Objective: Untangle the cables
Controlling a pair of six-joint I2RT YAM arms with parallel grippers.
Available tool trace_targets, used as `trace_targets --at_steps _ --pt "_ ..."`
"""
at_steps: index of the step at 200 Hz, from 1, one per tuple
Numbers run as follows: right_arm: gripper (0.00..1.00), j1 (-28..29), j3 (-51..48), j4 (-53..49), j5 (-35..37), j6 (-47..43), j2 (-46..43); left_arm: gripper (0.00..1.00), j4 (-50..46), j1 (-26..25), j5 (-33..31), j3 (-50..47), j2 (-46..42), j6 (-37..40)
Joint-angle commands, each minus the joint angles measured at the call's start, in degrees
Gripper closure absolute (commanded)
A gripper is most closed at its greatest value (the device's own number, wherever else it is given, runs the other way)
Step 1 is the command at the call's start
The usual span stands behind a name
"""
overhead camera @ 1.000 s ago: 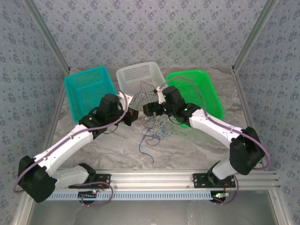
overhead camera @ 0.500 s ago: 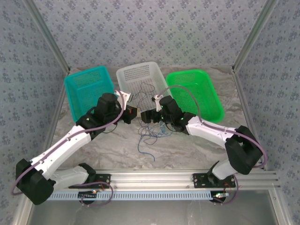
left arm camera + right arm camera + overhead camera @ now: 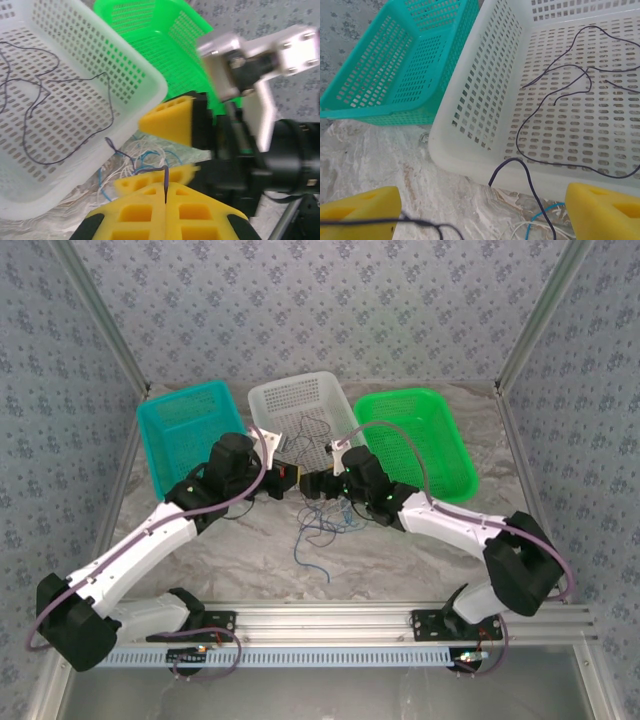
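Status: left gripper point(image 3: 165, 194) is closed, pinching a dark purple cable point(image 3: 165, 177). The strand stands up out of the pad seam, then bends off toward the white basket point(image 3: 125, 90).

The right gripper point(image 3: 484, 205) is spread wide and holds nothing. It sits nose-to-nose with the left one, just in front of the basket's near wall.

The tangle point(image 3: 325, 523) of blue, cream and dark wires lies on the table point(image 3: 230, 550), just below both grippers on the base side. More dark strands point(image 3: 555, 95) lie loose inside the basket.

Key relation, right wrist view: a dark loop point(image 3: 517, 162) arcs up between the open pads. Its free end points down-left, and its long run drops out of frame nearer the right-of-view pad point(image 3: 605, 210). Another dark length crosses the other pad.

The right arm is nearer that loop. Judgement: closing there gives a second hold to pull against the left pinch, roughly along the gripper-to-gripper line.
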Motion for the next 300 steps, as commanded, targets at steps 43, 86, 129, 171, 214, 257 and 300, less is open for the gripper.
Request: trace_targets --at_steps 43,86,129,171,214,257,300 --pt "0.17 1.75 3.10 -1.39 5.44 5.17 7.70 0.96 9.26 -0.89 4.32 3.47 -5.28 -5.11" --pt "0.21 2.82 -1.87 -7.34 8.07 8.26 6.99 0.94 9.48 -0.80 3.23 6.51 -8.45 -3.98" --pt "0.23 4.93 -5.11 -12.35 11.02 9.98 6.78 0.94 9.46 -0.73 3.21 10.12 -8.28 -2.40" --pt "0.24 4.89 -8.06 -12.30 11.47 11.98 5.87 0.93 6.19 -0.34 3.30 15.00 -8.02 0.50" --pt "0.21 5.30 -9.91 -9.72 11.36 12.09 2.90 0.91 4.14 0.28 1.81 17.29 -8.12 3.35" --pt "0.13 5.84 -8.66 -11.40 13.06 10.07 -5.16 0.91 3.72 1.79 3.18 17.79 -6.67 3.63" --pt "0.09 5.11 -5.43 -20.03 16.30 3.66 -16.61 0.90 2.86 3.03 4.52 17.24 -5.32 3.61"
